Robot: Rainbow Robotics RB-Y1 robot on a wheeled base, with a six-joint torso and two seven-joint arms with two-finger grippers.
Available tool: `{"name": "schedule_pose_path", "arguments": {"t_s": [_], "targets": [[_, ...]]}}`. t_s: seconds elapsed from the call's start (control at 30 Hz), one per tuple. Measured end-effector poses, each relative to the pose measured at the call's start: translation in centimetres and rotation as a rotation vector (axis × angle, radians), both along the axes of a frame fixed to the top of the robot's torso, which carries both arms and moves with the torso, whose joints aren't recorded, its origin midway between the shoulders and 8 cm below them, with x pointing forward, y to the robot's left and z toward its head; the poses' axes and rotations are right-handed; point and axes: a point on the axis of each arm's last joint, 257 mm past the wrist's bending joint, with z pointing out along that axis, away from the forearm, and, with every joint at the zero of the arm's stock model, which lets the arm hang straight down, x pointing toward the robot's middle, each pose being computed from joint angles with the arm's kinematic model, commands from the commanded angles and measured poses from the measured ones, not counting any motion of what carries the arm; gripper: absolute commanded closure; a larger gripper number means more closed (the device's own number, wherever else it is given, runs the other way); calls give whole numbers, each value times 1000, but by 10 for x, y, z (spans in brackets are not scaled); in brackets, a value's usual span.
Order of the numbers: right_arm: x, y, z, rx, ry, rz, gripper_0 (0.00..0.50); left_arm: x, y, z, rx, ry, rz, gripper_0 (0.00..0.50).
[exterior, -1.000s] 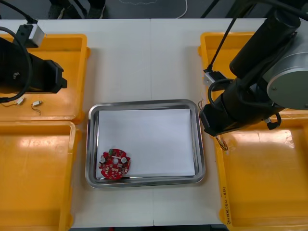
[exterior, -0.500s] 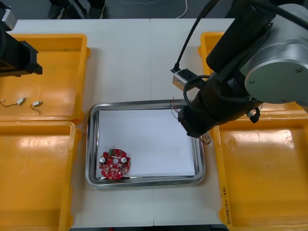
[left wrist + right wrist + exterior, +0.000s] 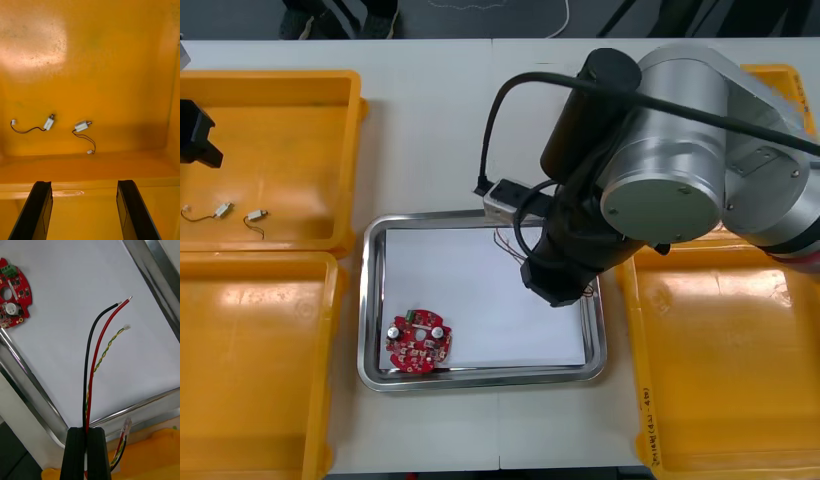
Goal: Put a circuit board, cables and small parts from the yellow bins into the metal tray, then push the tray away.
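Right gripper (image 3: 86, 432) is clamped on the cables (image 3: 91, 352) near one end, over the tray (image 3: 150, 402); they look light and floppy. Left gripper (image 3: 84, 184) sits open.

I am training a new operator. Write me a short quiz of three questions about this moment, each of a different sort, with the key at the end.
1. Fill the gap: ___ small metal parts lie in the yellow bin over which the open left gripper hangs.
2. True or false: the right gripper is shut on cables and holds them above the metal tray.
3. Where does the red circuit board lie?
A. In the tray, at its near corner on the robot's left.
B. In the yellow bin.
C. In the right gripper.

Key: 1 two; 2 true; 3 A.
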Motion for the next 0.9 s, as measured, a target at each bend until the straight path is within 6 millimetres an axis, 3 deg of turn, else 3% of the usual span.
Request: {"name": "schedule_pose_path", "arguments": {"t_s": [0.3, 0.63, 0.9], "targets": [[2, 9, -22, -64, -20, 127, 500, 16, 29, -15, -35, -12, 48, 2], [-5, 24, -54, -112, -35, 265, 500, 31, 56, -36, 97, -17, -235, 2], [-16, 23, -68, -157, -22, 308, 500, 42, 70, -53, 75, -40, -192, 1]]}}
